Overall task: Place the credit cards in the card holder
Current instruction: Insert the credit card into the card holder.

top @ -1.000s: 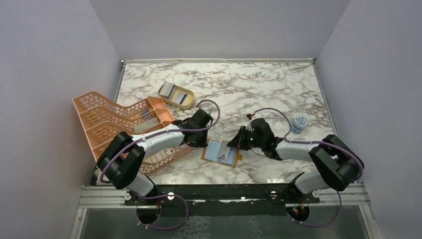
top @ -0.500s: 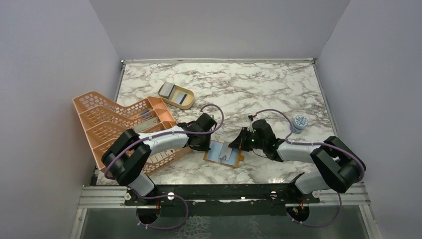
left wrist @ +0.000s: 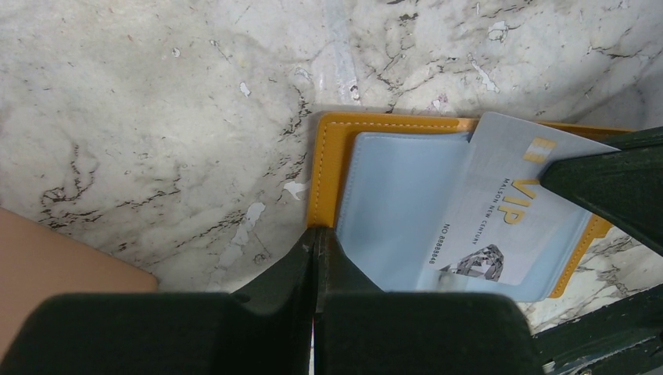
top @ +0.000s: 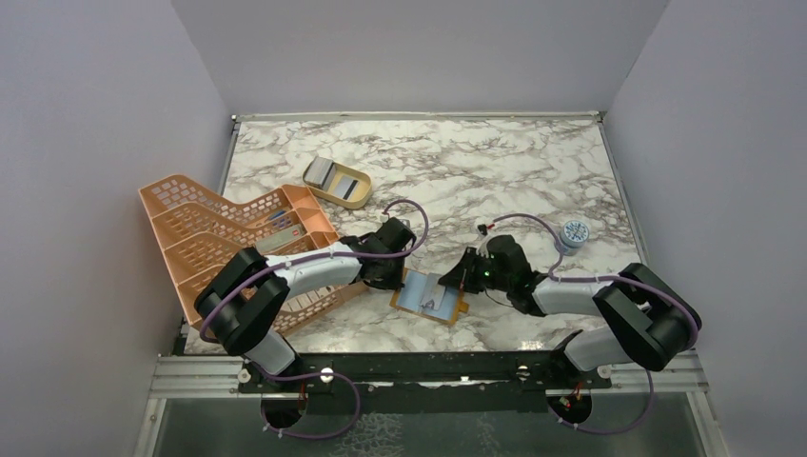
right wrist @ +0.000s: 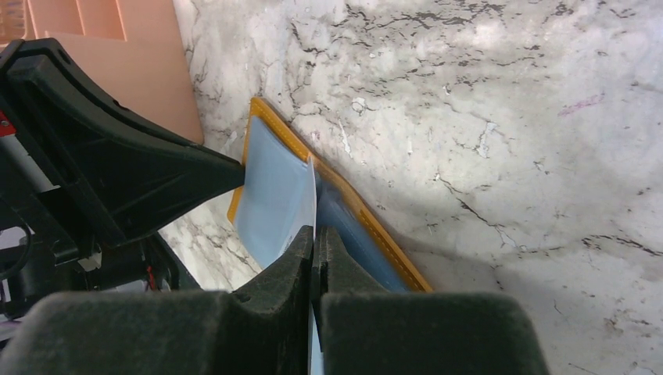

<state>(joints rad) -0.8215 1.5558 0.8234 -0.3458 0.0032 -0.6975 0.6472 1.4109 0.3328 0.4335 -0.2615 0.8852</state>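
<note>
The card holder (top: 416, 299) lies open on the marble, mustard-orange rim (left wrist: 324, 172) around a pale blue inside (left wrist: 395, 203). My left gripper (left wrist: 316, 233) is shut, its tips resting on the holder's left rim. A silvery credit card (left wrist: 500, 207) marked VIP slants across the blue inside, its lower end seemingly under a clear pocket. My right gripper (right wrist: 314, 234) is shut on this card, which shows edge-on (right wrist: 313, 191) in the right wrist view. In the top view both grippers, left (top: 398, 278) and right (top: 447, 283), meet over the holder. More grey cards (top: 324, 172) lie in a tan dish.
The tan oval dish (top: 354, 201) sits at the back left. A big peach lattice rack (top: 219, 233) lies along the left side, close behind my left arm. A small round blue-white object (top: 573, 232) stands at the right.
My left gripper has moved right onto the holder's left rim and closed. The holder and the right gripper with its card have shifted slightly toward the near edge.
</note>
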